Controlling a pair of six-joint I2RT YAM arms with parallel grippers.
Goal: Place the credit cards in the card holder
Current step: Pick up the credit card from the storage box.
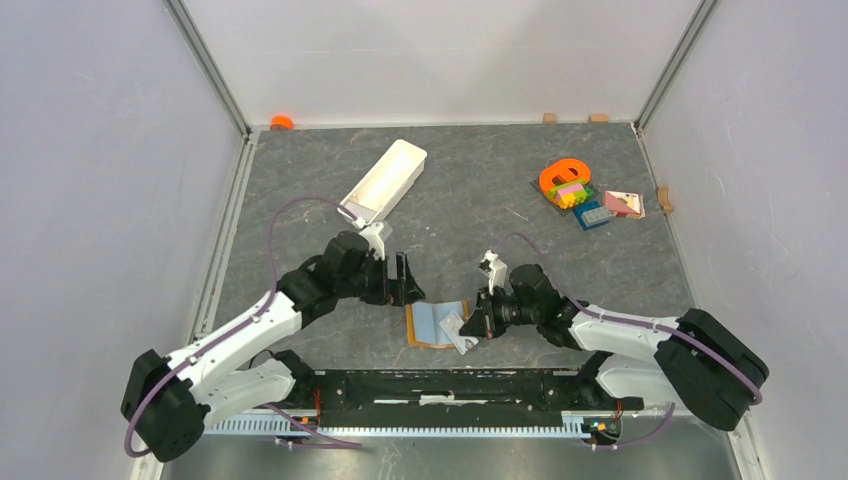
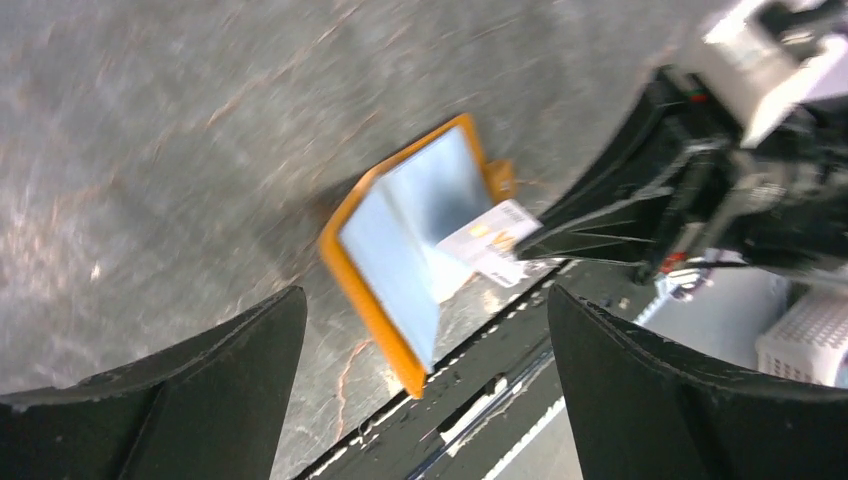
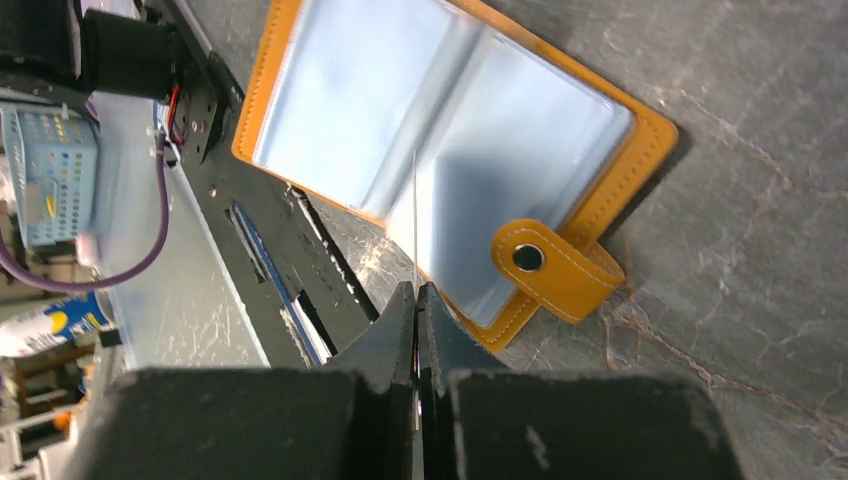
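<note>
Card holder [image 1: 428,322] lies opened flat on the worktop [image 1: 480,190], close to the near edge between the two arms. The pale inner pockets face up and the snap tab [image 3: 550,268] is folded out to one side.

Right tool [image 3: 417,300]: jaws closed, pinching one card [image 2: 490,240]. The right wrist view shows the card edge-on. It reaches over the open pockets toward the middle fold. In the left wrist view its free end lies over the blue-grey pocket on the right tool's side. I cannot tell whether the edge has entered a slot; it looks laid against the pocket rather than seated.

Left tool [image 1: 402,280]: jaws wide apart and holding nothing. It is just beyond the holder, not touching it.

Farther back: a long white tray [image 1: 385,178] lies at an angle, well apart from the holder. A toy pile [image 1: 575,190] sits toward the far right.

Status (judgement): early to middle. No card is visibly seated in any pocket, and one card is in hand at the holder. Left to do: slide this card in and release it, then fetch any others. I cannot make out other cards.
</note>
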